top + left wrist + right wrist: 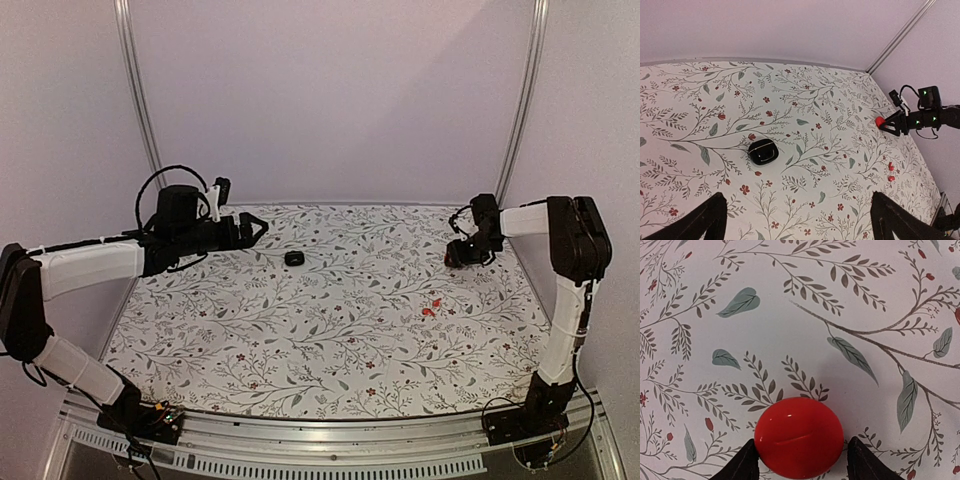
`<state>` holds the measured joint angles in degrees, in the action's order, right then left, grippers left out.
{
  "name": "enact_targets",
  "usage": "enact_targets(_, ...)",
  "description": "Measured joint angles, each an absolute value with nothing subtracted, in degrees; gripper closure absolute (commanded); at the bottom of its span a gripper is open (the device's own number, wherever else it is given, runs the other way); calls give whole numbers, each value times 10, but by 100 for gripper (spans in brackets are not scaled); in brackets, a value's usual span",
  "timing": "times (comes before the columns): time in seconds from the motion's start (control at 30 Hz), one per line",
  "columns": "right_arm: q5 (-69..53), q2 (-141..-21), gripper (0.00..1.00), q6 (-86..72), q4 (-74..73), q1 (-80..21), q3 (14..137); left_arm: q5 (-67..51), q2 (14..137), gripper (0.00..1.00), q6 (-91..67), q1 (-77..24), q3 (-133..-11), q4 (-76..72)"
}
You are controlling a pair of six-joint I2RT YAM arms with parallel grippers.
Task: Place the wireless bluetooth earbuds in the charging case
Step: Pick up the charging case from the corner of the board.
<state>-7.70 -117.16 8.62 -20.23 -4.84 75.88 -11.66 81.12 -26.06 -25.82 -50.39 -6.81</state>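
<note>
Two tiny red earbuds (430,308) lie close together on the floral cloth at the right; they also show in the left wrist view (891,171). My right gripper (457,256) is closing on a round glossy red charging case (799,437), lid closed, with a finger on each side, behind the earbuds. The red case also shows in the left wrist view (880,121). A black closed case (294,258) sits on the cloth at the middle back and also shows in the left wrist view (763,151). My left gripper (262,228) is open and empty, held above the cloth left of the black case.
The floral cloth (330,340) covers the table. White walls and metal frame posts (520,110) close the back and sides. A metal rail (330,440) runs along the near edge by the arm bases.
</note>
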Motion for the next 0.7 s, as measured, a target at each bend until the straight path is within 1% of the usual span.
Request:
enact_targets(0.1, -76, -1182, 42, 91, -203, -51, 771, -118, 811, 0, -259, -258, -504, -68)
enact_targets(0.47, -76, -1187, 52, 105, -203, -59, 776, -124, 811, 0, -256, -258, -498, -69)
enact_targets(0.7, -79, -1183, 55, 106, -202, -87, 773, -122, 808, 0, -253, -258, -498, -65)
